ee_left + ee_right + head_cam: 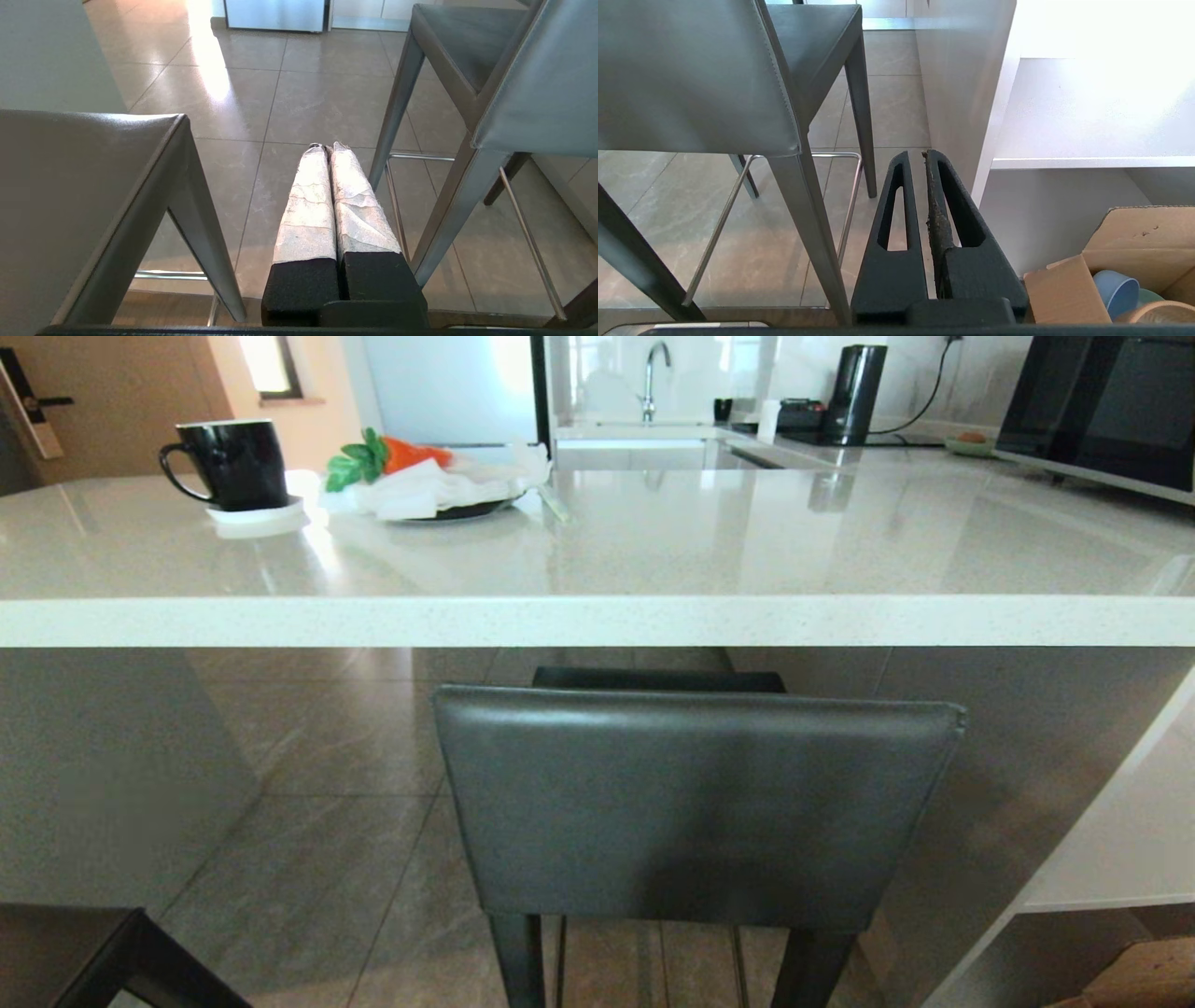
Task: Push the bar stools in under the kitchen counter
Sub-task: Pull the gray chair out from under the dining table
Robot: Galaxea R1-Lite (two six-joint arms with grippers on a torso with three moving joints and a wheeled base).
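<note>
While the head view looks across the white speckled tabletop [597, 621] of the kitchen counter, one bar stool [695, 803] stands in the lower centre of the frame, its dark grey padded backrest facing the camera just below the thick stone edge. The front part of its seat reaches under the slab, but the backrest is on the near side of the edge. A dark corner of a second stool [140, 966] shows in the lower left corner of the frame.

On the tabletop, in the upper left, a black mug [229, 462] stands on a white coaster, and beside it a dark plate [467, 509] carries white cloth and an orange and green thing. A tap [653, 373] and a black kettle [854, 392] are at the top of the frame.

In the left wrist view the left end effector [328, 147] is closed, its two white-wrapped fingers pressed together, hanging above the tiled floor [299, 102] between the two stools and touching neither.

In the right wrist view the right end effector [915, 154] has its black fingers nearly together and holds nothing. It hangs between the stool's leg on the left of the frame and a white side panel [962, 93]. A cardboard box [1111, 261] with cups is in the lower right.
</note>
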